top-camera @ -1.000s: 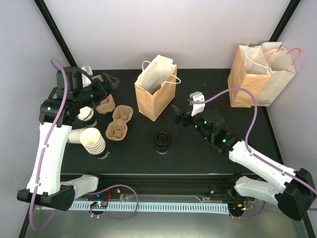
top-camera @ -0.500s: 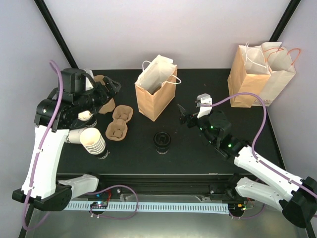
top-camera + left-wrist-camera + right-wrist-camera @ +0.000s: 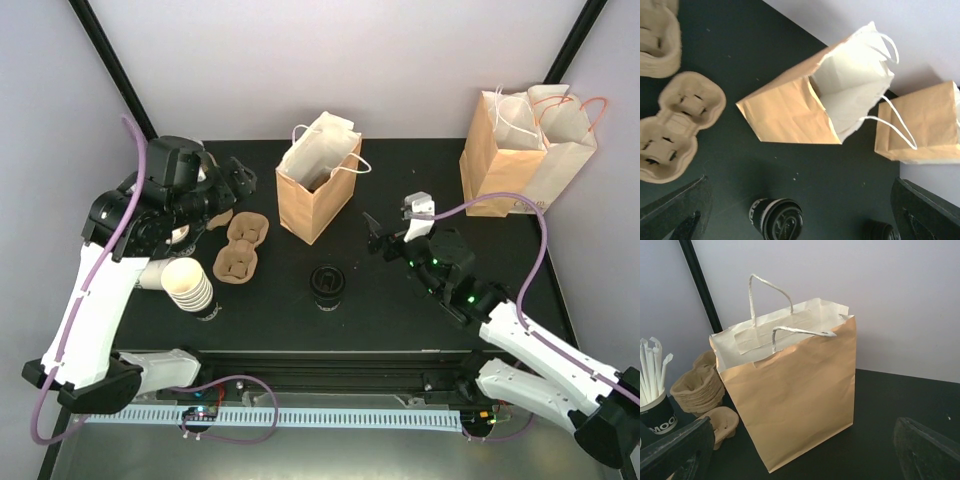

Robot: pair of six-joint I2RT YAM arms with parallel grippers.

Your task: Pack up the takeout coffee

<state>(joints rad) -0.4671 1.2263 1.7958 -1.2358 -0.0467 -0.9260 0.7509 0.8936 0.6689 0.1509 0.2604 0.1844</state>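
Though the small black paper cup with glossy black lid (image 3: 777, 220) stands on the black tabletop (image 3: 740, 75) in my left wrist view, the right wrist shows the brown paper bag (image 3: 795, 395) instead. The left tool (image 3: 243, 182) and right tool (image 3: 375, 236) are spread wide, the cup between them, untouched.

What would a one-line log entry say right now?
left gripper: open, empty | right gripper: open, empty | lidded coffee cup: upright, untouched | paper bag: open, upright

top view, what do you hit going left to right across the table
cup stack → carriers → coffee → right gripper → bags
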